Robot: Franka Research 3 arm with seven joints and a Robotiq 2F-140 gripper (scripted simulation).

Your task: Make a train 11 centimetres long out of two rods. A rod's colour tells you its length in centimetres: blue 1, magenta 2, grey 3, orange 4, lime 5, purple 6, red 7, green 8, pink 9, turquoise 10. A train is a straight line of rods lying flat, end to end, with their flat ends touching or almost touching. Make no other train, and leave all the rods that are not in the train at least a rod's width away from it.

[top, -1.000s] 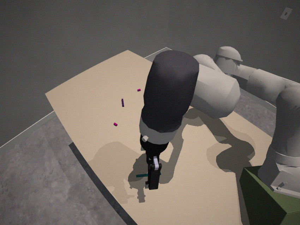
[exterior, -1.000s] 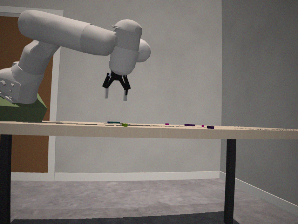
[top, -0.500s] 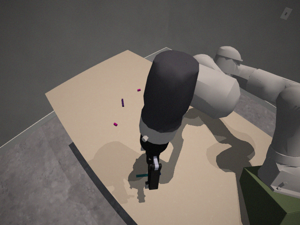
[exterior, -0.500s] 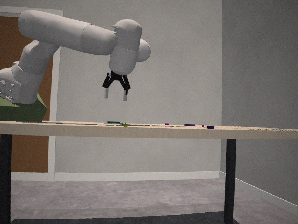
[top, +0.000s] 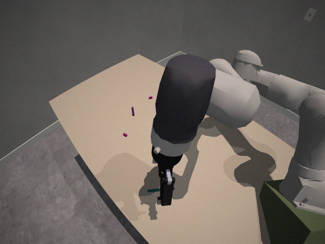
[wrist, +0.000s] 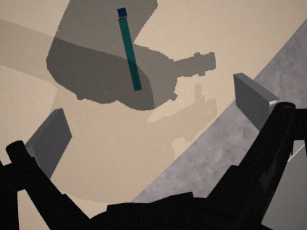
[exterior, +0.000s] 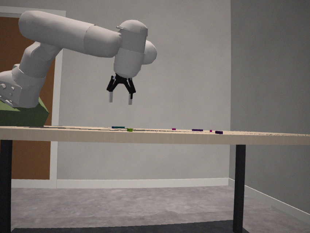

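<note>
The gripper [top: 165, 203] [exterior: 120, 100] [wrist: 149, 105] is hovering above the table [top: 104, 86] [exterior: 175, 138] [wrist: 98, 163] with its jaws standing wide apart and nothing between them. Beneath it, the turquoise rod [top: 153, 190] [exterior: 119, 127] [wrist: 130, 54] and the blue rod [top: 173, 188] [exterior: 112, 127] [wrist: 122, 12] are lying end to end, and ten and one are making the eleven that is wanted, so the step in hand is probably backing off and checking. Doing it well means rising straight up with the jaws kept apart, and swinging aside only once the fingertips are well above the rods, since a sideways brush could be knocking the little blue one askew. If the joint is needing a touch more closing, a gentle push along the line at the blue rod's outer end would be suiting it better than a fresh grip. As for looks, the turquoise rod is lying flat, long, slim and straight-edged, partly darkened by the arm's shadow; in the top view it is sitting toward the near side, its free end pointing left. The blue rod is showing as a small dark square at its right end, with a faint line at the joint, roughly in line; whether they are truly touching, one cannot tell. The lime rod [exterior: 129, 129] is lying apart from them.
</note>
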